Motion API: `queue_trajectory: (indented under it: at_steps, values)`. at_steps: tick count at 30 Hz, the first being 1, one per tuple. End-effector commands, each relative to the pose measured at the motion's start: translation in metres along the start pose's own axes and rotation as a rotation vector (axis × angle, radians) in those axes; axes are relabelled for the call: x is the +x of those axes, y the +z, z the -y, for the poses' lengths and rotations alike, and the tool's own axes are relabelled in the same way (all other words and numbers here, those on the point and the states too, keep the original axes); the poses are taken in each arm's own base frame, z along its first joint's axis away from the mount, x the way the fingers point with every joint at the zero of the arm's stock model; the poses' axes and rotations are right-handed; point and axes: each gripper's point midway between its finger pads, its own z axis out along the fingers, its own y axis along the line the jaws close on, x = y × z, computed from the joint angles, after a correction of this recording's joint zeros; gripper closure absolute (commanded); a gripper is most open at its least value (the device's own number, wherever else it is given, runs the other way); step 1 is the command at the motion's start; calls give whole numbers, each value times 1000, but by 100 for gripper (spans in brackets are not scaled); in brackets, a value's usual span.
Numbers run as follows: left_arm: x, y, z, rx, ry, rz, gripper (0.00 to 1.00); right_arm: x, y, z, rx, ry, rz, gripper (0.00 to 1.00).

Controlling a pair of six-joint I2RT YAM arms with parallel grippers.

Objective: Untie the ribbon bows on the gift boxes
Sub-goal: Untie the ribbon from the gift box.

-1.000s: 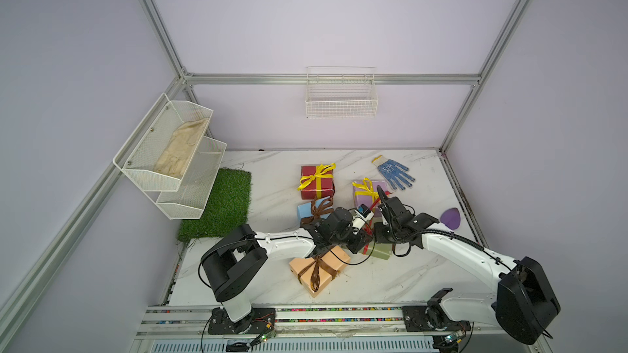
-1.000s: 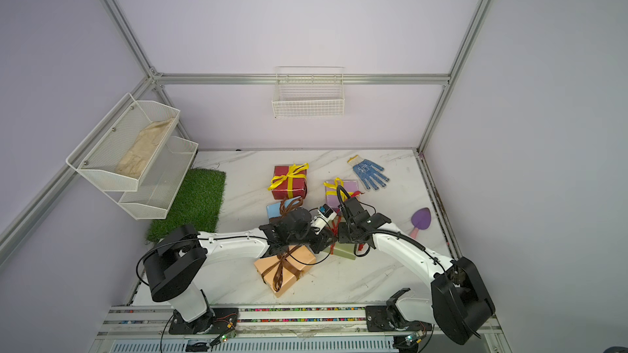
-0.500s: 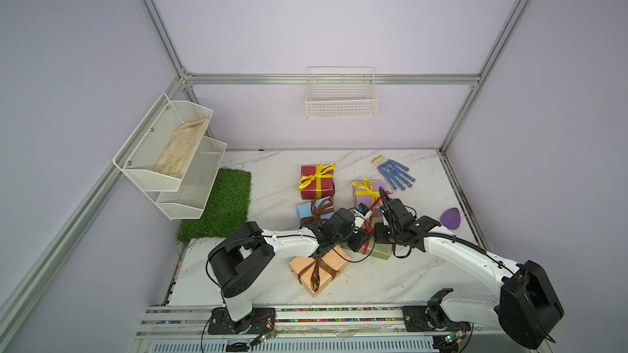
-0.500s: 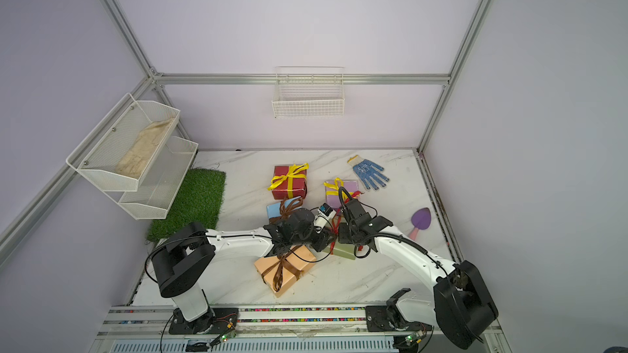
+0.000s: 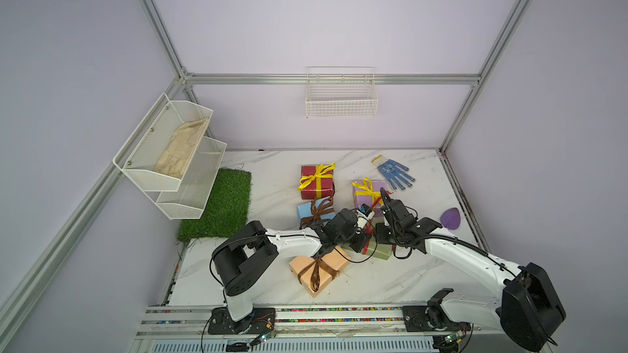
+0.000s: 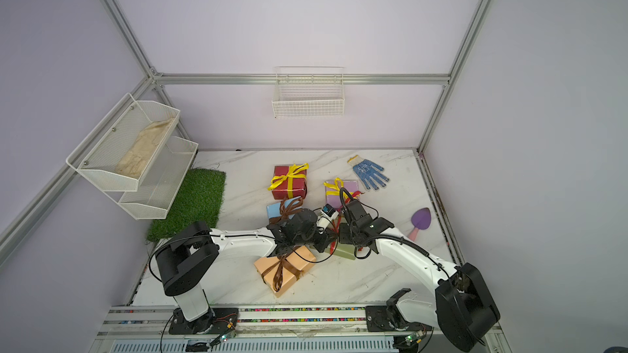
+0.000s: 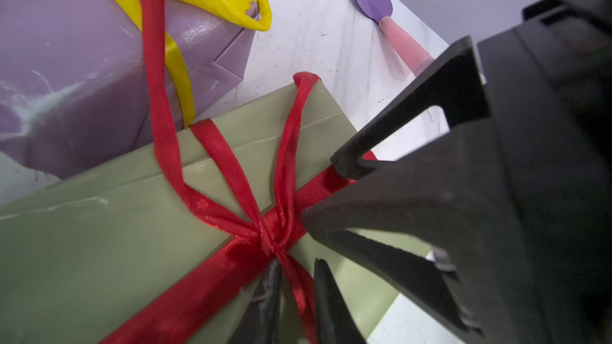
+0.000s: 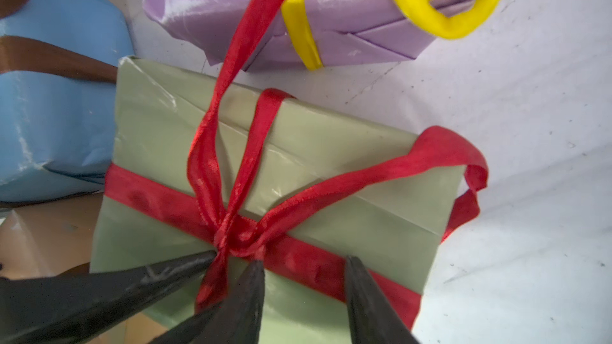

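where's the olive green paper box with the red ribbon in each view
In a top view: olive green paper-wrapped box, half hidden, mid-scene.
In a top view: same place.
Left wrist: close up, large.
Right wrist: close up, large.
Shared landmark: lilac paper-wrapped box with yellow ribbon, right beside it.

Enclosure: plain lilac walls point(image 5: 306, 22) framed by aluminium profiles point(image 5: 333, 79); light even and diffuse, shadows soft. Work surface is a white marble-pattern tabletop point(image 5: 272, 164), with a green turf mat point(image 5: 224, 205) at its left edge. White wire basket point(image 5: 341, 106) hangs on the back wall; a two-tier white mesh shelf point(image 5: 200, 185) on the left wall.
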Motion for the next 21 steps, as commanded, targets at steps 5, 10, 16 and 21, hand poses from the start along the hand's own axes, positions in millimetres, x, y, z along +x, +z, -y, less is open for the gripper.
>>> queue_trajectory:
  at_steps: [5,10,16,21]
  values:
    - [-6,-7,10,36,6,17,100,17,10,12,34,28,-48,57]
    - [4,-23,40,205,64,-9,100,18,15,14,42,35,-55,58]
    - [30,-46,76,447,119,-64,100,17,21,16,48,51,-55,59]
    - [51,-61,91,569,97,-110,100,16,22,17,53,57,-55,59]
